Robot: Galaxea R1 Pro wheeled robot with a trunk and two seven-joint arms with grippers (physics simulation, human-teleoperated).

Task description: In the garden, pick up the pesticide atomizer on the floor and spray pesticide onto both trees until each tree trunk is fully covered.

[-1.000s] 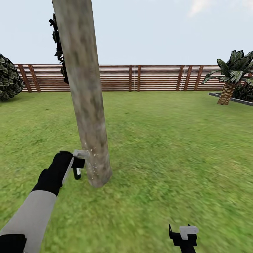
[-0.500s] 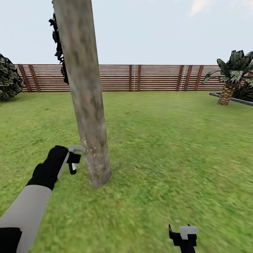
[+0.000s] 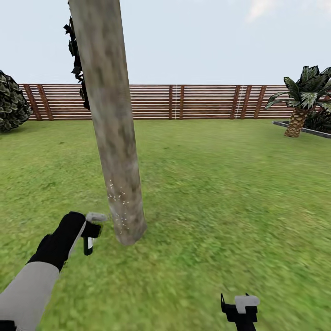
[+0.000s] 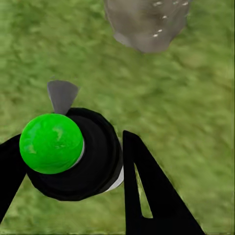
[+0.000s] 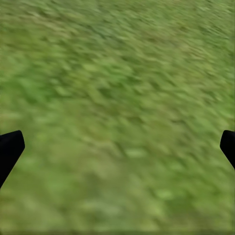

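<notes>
The left gripper (image 3: pixel 89 230) is clamped on the atomizer (image 4: pixel 68 152), holding it low beside the foot of the trunk (image 3: pixel 110 124). From where I stand that looks deliberate: the nozzle sits near the bark and points at it, so the spray lands on the lowest stretch. Small white flecks dot the trunk just above the grass (image 3: pixel 207 193), on the side facing the atomizer, which I take to be pesticide already landed. Higher up the bark looks bare of them, so most of the column probably needs covering yet.

The right gripper (image 3: pixel 239 308) hangs idle well apart over open lawn, fingers spread wide and empty, likely parked out of the way.

The atomizer, seen from the left wrist, is a round black body with a bright green cap on top and a small grey wedge sticking out toward the trunk, perhaps the nozzle. The trunk itself is thick, pale grey-tan, blotched brown, leaning slightly, with the slatted fence (image 3: pixel 207 101) far behind
</notes>
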